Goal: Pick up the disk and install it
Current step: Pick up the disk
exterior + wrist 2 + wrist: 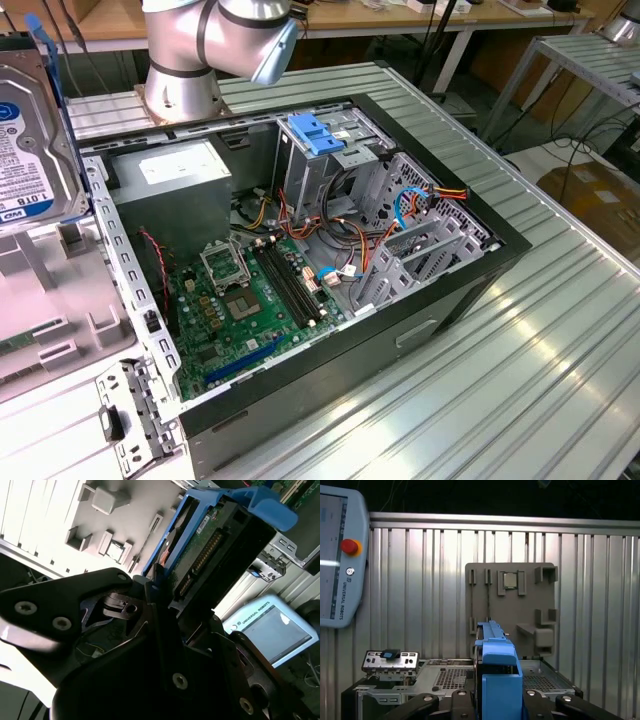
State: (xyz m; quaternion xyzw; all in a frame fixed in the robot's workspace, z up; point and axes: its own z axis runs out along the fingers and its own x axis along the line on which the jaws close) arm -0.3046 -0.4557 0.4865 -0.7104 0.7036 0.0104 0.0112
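The disk, a hard drive with a labelled silver face and bright blue side rails, hangs in the air at the exterior view's far left, above a grey fixture plate. It is clear of the open computer case. In both wrist views my gripper is shut on the disk, black fingers pressing on its two sides. The first wrist view has the disk edge-on, blue rail and tab uppermost, between the two halves of my gripper.
Inside the case lie a motherboard, a power supply, loose cables and a metal drive cage with a blue plastic part on top. A teach pendant lies on the ribbed metal table. The arm's base stands behind the case.
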